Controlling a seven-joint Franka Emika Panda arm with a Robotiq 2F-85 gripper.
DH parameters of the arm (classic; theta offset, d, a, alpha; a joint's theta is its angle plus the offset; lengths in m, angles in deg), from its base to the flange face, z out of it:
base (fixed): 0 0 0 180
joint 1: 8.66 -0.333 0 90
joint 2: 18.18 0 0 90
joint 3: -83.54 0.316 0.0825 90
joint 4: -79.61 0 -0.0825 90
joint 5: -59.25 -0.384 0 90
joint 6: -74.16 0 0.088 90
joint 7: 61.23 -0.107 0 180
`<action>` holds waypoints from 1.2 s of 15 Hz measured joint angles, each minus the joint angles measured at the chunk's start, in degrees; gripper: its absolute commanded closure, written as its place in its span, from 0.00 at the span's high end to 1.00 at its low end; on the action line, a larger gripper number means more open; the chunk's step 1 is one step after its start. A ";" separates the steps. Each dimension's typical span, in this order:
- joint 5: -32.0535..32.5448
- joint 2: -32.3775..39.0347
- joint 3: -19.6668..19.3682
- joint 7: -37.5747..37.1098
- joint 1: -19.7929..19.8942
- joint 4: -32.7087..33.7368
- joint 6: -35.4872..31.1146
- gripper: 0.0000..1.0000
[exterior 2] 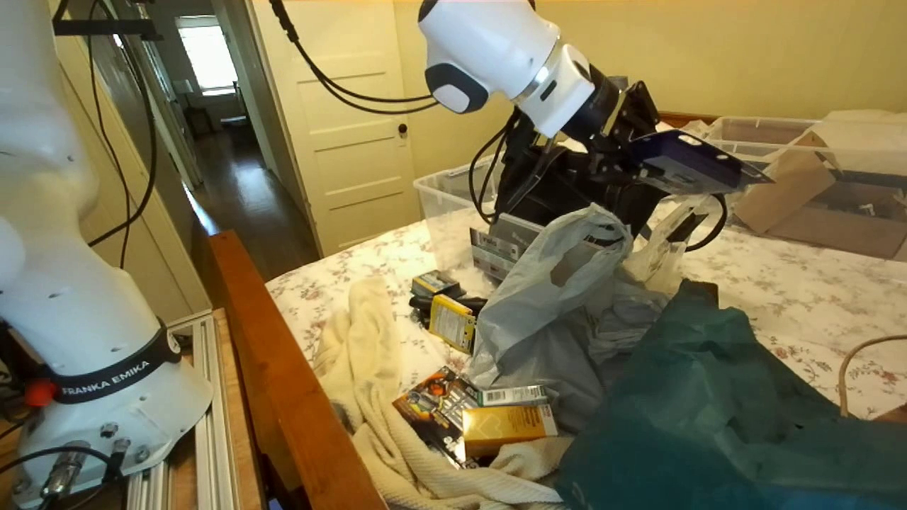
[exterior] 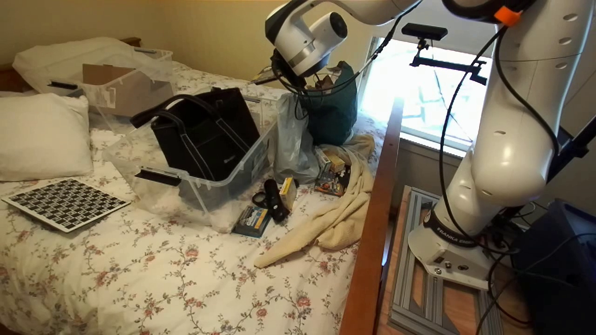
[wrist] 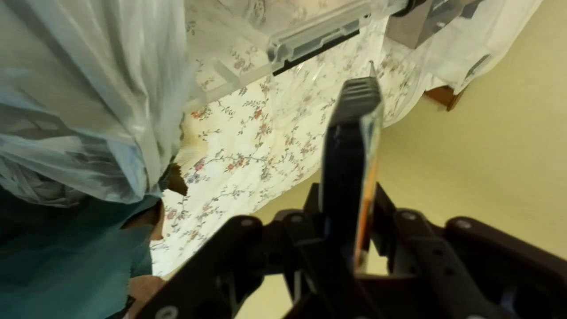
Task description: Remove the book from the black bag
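The black bag (exterior: pixel 207 132) leans in a clear plastic bin (exterior: pixel 228 181), its handles up. The bag also shows in an exterior view (exterior 2: pixel 553 184), partly behind the arm. My gripper (exterior 2: pixel 634 156) is shut on a flat, dark blue book (exterior 2: pixel 698 163) and holds it in the air, outside the bag. In the wrist view the book (wrist: pixel 347 146) stands edge-on between the fingers (wrist: pixel 348 199), with an orange strip along one side. In an exterior view only a thin end of the book (exterior: pixel 264 77) shows beside the wrist. The inside of the bag is hidden.
A grey plastic bag (exterior: pixel 293 139) and a green bag (exterior: pixel 330 114) stand beside the bin. Small boxes (exterior 2: pixel 510 425), a flashlight (exterior: pixel 275 200) and a cream cloth (exterior: pixel 326 228) lie on the bed. A checkered board (exterior: pixel 67 204) and a wooden rail (exterior: pixel 379 200) are nearby.
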 measured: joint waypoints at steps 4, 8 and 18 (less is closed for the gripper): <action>-1.26 2.75 -2.25 -6.92 -0.06 0.91 -1.05 0.07; -3.37 5.63 -3.74 -9.12 -0.39 3.01 -1.15 0.07; -5.60 7.84 -6.96 -12.71 -3.02 5.36 -1.49 1.00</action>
